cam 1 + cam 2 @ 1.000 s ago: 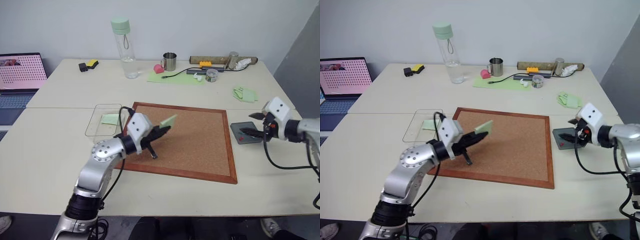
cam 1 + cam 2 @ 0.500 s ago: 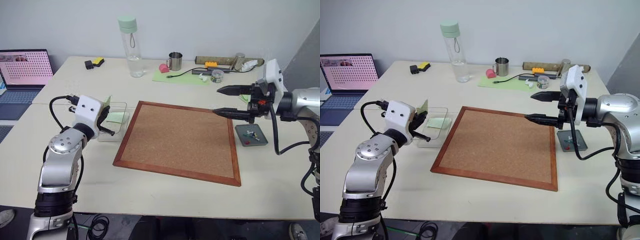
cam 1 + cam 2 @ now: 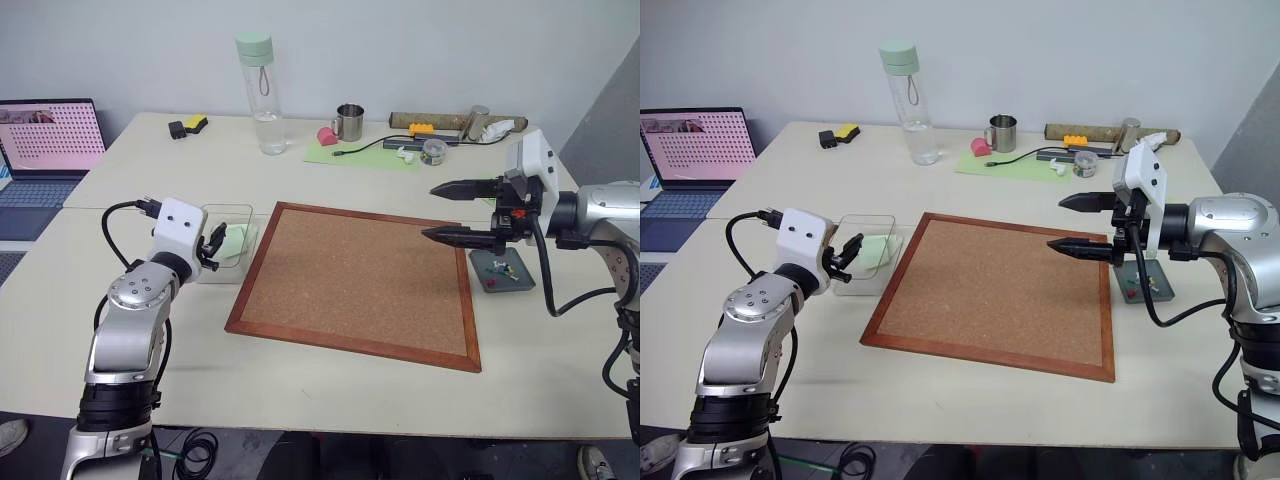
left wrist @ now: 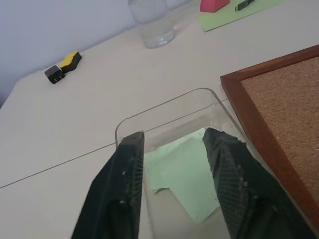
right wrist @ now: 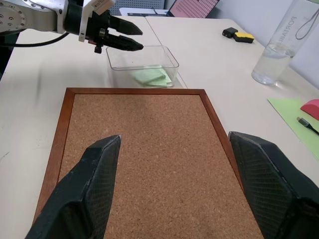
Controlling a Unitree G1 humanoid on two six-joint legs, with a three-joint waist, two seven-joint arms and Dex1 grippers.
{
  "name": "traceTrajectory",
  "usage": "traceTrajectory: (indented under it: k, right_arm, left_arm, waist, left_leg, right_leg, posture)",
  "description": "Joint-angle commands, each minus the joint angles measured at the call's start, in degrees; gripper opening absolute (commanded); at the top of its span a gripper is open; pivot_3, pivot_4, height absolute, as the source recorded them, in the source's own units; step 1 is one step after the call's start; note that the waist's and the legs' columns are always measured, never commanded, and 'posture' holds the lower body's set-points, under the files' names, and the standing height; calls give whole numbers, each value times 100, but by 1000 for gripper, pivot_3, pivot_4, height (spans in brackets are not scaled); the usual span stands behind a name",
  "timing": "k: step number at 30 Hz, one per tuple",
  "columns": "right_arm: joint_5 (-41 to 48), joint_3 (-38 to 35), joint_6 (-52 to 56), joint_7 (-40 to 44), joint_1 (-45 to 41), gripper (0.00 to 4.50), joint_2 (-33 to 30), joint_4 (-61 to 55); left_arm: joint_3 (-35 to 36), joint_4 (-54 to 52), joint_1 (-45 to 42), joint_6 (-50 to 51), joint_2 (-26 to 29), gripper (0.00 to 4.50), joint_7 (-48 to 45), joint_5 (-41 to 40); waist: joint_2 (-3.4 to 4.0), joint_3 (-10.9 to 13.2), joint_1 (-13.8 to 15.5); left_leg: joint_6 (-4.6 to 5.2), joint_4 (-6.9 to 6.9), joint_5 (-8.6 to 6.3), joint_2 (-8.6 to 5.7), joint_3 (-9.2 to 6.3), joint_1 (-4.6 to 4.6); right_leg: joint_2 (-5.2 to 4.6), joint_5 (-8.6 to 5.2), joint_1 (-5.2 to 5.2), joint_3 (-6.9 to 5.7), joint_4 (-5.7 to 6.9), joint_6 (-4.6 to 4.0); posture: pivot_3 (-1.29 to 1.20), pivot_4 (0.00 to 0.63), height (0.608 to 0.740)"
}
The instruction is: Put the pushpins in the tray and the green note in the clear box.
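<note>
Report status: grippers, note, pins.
Left gripper open over clear box; green note lies inside. Right gripper open, empty, above corkboard. Pushpins in tray. Nothing obstructing.

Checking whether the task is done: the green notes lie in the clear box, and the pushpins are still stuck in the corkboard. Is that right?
Not quite. The green notes do lie in the clear box, but the pushpins are not in the corkboard; they lie in the tray beside it. The left eye view shows the red and green specks there.
</note>
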Motion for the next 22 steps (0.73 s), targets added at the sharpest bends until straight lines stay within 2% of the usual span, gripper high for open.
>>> traceTrajectory:
  k: [1, 3, 5, 8, 12, 16, 22]
  right_arm:
    - [21, -221, -90, 30, 18, 3605, -147, -166]
    - [-21, -302, -132, -2, 94, 3605, -222, -147]
    - [-82, -421, -198, -35, 276, 3605, -347, -143]
    - [-208, -539, -353, -45, 618, 3605, -537, -153]
    - [-609, -895, -814, 60, 1635, 3605, -998, -92]
    - [-721, -1448, -1125, 108, 2409, 3605, -1207, 165]
    - [-756, -2227, -1396, 296, 3312, 3605, -1337, 481]
  left_arm:
    - [340, -577, -30, 217, 105, 3026, -166, -337]
    - [427, -837, 112, 327, 426, 3386, -577, -521]
    - [544, -1108, 507, 321, 1066, 3386, -1381, -735]
    - [764, -1272, 1187, -82, 1821, 3386, -2069, -688]
    - [1696, -646, 2083, -657, 2530, 3386, -3012, -770]
    - [2277, 39, 2687, -1154, 2801, 3386, -3671, -835]
    - [2614, 504, 2767, -1259, 2762, 3386, -4042, -1148]
  waist:
    - [0, 0, 0]
    - [0, 0, -1]
    - [-2, 1, -3]
    - [6, 5, -28]
    - [6, 5, -12]
    - [19, 11, -7]
    - [17, 12, 8]
  left_leg:
    - [0, 0, 0, 0, 0, 0]
    - [0, 0, 0, 0, 0, 0]
    - [-1, -1, 0, 0, -1, -1]
    - [-2, -10, 0, 1, 2, 0]
    - [0, -11, -1, 3, 1, 0]
    - [3, -11, -2, 4, 4, 2]
    - [4, -11, -3, 4, -1, 3]
  right_leg:
    - [0, 0, 0, -1, 0, 0]
    - [0, 0, 0, 0, 0, 0]
    - [0, 0, 0, -1, -2, 0]
    - [0, -1, -2, 4, -8, -2]
    - [-2, -4, -2, 1, -9, -7]
    - [-4, -5, 1, -1, -10, -9]
    - [-6, -5, 6, -10, -10, -9]
  posture:
    - [0, 150, 740]
    - [0, 150, 740]
    - [0, 150, 740]
    - [0, 150, 740]
    - [0, 150, 740]
    - [0, 150, 740]
    - [0, 150, 740]
